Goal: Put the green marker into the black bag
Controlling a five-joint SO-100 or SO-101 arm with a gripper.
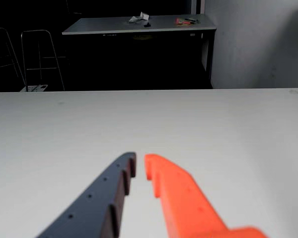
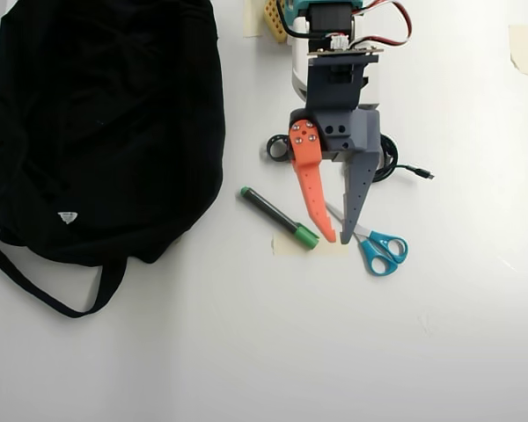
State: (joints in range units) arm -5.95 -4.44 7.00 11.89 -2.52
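Note:
In the overhead view the green marker [image 2: 277, 217] lies flat on the white table, slanting down to the right, with its green cap at the lower right end. The black bag [image 2: 106, 123] fills the upper left, its strap trailing below. My gripper [image 2: 339, 239] hangs just right of the marker's cap and points down the picture. Its orange and grey fingertips nearly meet, with nothing between them. In the wrist view the gripper [image 1: 140, 161] shows only bare table ahead; marker and bag are out of that view.
Blue-handled scissors [image 2: 378, 248] lie partly under the grey finger, right of the marker. A coiled black cable [image 2: 390, 160] sits beneath the gripper body. The far table edge [image 1: 149, 89] gives way to a dark room with a second table [image 1: 139, 25].

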